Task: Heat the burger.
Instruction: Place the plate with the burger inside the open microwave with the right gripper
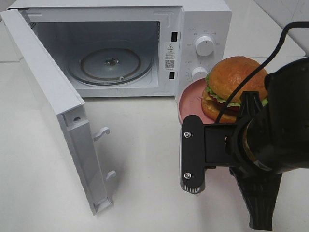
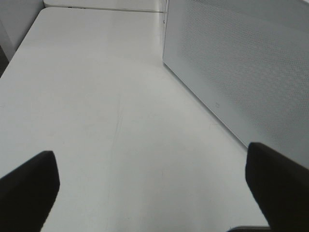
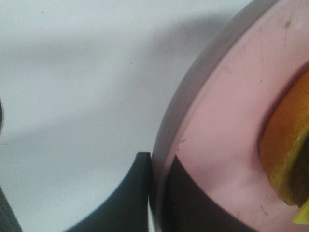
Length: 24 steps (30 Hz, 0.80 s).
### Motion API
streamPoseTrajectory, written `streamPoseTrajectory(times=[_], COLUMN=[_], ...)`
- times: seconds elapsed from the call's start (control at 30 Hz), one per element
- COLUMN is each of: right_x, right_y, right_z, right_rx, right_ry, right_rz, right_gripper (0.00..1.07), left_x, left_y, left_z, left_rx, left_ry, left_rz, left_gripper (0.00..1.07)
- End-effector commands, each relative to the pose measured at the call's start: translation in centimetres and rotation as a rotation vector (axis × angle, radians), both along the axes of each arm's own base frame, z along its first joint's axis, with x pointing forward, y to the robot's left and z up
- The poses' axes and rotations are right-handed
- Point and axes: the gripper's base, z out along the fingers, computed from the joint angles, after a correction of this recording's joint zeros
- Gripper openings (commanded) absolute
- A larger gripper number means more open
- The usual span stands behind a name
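Note:
The burger point(image 1: 236, 82), with its golden-brown bun, green lettuce and yellow cheese, sits on a pink plate point(image 1: 190, 99) to the right of the microwave's front. In the right wrist view my right gripper point(image 3: 153, 169) is shut on the pink plate's point(image 3: 227, 121) rim, one finger on each side of the edge, with the burger point(image 3: 289, 145) just beyond. From above, the right arm point(image 1: 270, 135) covers that grip. My left gripper point(image 2: 152, 183) is open over bare table, its fingers point(image 2: 29, 183) wide apart with nothing between them. The high view does not show it.
The white microwave point(image 1: 203, 19) stands at the back with its door point(image 1: 48, 96) swung wide open to the left. Its glass turntable point(image 1: 110, 65) is bare. In the left wrist view the door's outer face point(image 2: 241, 72) stands beside the left gripper. White table point(image 1: 145, 159) lies in front.

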Motion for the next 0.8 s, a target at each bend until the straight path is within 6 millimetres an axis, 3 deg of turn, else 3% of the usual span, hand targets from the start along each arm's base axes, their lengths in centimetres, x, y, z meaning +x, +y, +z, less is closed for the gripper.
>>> streamPoseTrajectory(times=[0.03,0.8], right_x=[0.4,0.4], right_y=[0.2,2.0], right_z=[0.4,0.4], right_rx=[-0.03,-0.064], right_ry=[-0.041,-0.039], right_rz=[0.099,0.522], right_gripper=[0.0,0.0], left_x=[-0.2,-0.2], left_y=[-0.1,-0.1], left_z=[0.1,0.1], left_rx=[-0.004,-0.004], left_ry=[-0.03,-0.03], left_rz=[0.002,0.002], left_gripper=[1.01,1.01])
